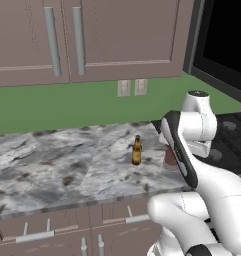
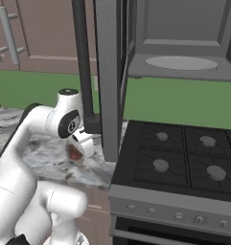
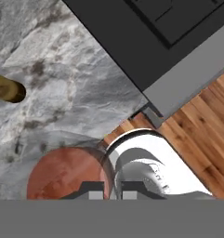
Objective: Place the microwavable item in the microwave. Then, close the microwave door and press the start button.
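Reddish-brown contents fill the small glass cup (image 3: 67,174), which is held above the marbled surface (image 1: 52,160) near its right front edge, just left of the stove (image 2: 184,158). The claw (image 3: 108,190) grips the cup's rim. A brown bottle (image 1: 136,151) stands apart to the left, and the microwave door (image 2: 107,72) hangs open above.

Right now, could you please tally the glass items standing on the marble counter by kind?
Bottle: 1
Cup: 0
Total: 1, on the counter.
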### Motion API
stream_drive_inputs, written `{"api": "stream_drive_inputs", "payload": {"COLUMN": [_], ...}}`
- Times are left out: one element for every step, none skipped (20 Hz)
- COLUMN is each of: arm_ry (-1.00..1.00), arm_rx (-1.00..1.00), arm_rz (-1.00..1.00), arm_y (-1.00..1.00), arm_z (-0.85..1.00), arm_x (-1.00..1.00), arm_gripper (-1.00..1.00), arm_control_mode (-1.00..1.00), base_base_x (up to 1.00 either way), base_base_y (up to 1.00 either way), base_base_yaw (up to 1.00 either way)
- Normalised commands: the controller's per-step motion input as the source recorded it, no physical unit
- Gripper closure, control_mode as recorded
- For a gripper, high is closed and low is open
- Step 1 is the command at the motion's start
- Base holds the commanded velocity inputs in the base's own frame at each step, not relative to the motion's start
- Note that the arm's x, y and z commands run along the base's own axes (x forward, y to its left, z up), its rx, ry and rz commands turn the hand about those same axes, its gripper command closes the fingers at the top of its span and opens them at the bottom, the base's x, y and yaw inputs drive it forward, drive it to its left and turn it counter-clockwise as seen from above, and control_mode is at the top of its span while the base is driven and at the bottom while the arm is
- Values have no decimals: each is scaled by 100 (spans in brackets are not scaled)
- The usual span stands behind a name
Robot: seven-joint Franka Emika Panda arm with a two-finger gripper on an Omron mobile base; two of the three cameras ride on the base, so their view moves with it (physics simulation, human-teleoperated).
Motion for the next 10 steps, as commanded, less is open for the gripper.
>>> {"api": "stream_drive_inputs", "payload": {"arm_ry": [0, 0, 0, 0, 0, 0, 0, 0, 11, 15], "arm_rx": [0, 0, 0, 0, 0, 0, 0, 0, -3, -6], "arm_rz": [-9, -8, -7, -8, -8, -7, -7, -5, 0, 0], "arm_y": [0, 2, 4, 14, 22, 30, 23, 22, 37, 42], "arm_z": [95, 96, 90, 79, 68, 42, 14, 0, 0, -8], "arm_x": [-70, -69, -68, -64, -49, -31, -24, -15, 0, 0], "arm_gripper": [100, 100, 100, 100, 100, 100, 100, 100, 100, 100], "arm_control_mode": [-100, -100, -100, -100, -100, -100, -100, -100, -100, -100], "base_base_x": [0, 0, 0, 0, 0, 0, 0, 0, 0, 0], "base_base_y": [0, 0, 0, 0, 0, 0, 0, 0, 0, 0], "base_base_yaw": [0, 0, 0, 0, 0, 0, 0, 0, 0, 0]}}
